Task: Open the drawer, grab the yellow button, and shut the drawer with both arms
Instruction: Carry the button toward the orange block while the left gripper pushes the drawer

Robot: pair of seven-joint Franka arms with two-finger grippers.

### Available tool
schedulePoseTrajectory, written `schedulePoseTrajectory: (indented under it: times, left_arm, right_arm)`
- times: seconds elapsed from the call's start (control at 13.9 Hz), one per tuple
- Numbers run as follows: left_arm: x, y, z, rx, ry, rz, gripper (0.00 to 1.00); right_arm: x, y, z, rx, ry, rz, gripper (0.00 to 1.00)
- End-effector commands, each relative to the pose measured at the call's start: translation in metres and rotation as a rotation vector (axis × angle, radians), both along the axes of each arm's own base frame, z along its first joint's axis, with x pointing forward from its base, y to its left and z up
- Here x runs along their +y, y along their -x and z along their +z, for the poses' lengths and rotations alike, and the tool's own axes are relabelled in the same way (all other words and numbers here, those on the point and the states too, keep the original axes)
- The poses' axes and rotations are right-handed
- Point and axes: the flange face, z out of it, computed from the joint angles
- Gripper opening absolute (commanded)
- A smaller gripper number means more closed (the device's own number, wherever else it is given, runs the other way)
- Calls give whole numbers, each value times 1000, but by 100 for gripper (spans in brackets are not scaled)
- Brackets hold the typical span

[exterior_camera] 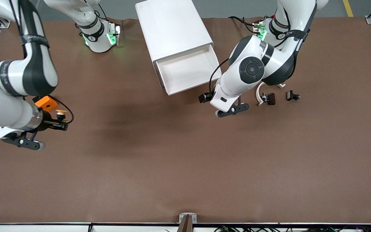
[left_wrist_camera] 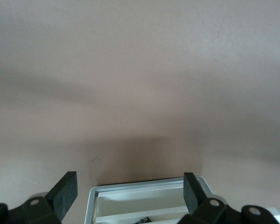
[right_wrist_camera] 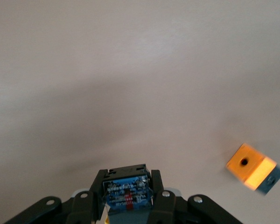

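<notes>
The white cabinet (exterior_camera: 172,29) stands at the table's robot side, and its top drawer (exterior_camera: 188,69) is pulled out toward the front camera. My left gripper (exterior_camera: 205,96) is open and empty at the drawer's front edge, near its corner toward the left arm's end. In the left wrist view the drawer's rim (left_wrist_camera: 144,187) lies between the spread fingers of the left gripper (left_wrist_camera: 128,193). My right gripper (exterior_camera: 60,124) is shut on the button (exterior_camera: 60,116) over the table at the right arm's end. In the right wrist view the button's blue-black body (right_wrist_camera: 128,191) sits between that gripper's fingers (right_wrist_camera: 161,196).
An orange square block with a hole (exterior_camera: 47,103) lies beside my right gripper and also shows in the right wrist view (right_wrist_camera: 252,167). A white arc (exterior_camera: 260,93) and two small black clips (exterior_camera: 271,98) (exterior_camera: 292,95) lie on the table beside the left arm.
</notes>
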Motion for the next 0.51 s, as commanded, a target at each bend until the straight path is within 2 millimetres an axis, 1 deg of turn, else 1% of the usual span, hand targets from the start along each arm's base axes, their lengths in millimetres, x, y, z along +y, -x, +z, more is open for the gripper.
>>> schedulePoseTrajectory:
  times: [0.0,0.07,0.14,0.22,0.43]
  left_arm:
    - [-8,16,3,-18,-16,-6,100]
    - [-14,21,1,-14,-23,1,100]
    - [-17,26,-3,-5,-30,8,100]
    - [-23,33,-8,0,-36,1,100]
    - [-28,43,-15,8,-45,-12,100]
  right_arm:
    - [-52,19,-33,-44,-23,50,0]
    - [-76,23,-54,-75,-23,67,0]
    - [-89,28,-70,-107,-21,89,0]
    - [-97,34,-86,-139,-17,106,0]
    - [-134,47,-126,-177,-7,159,0]
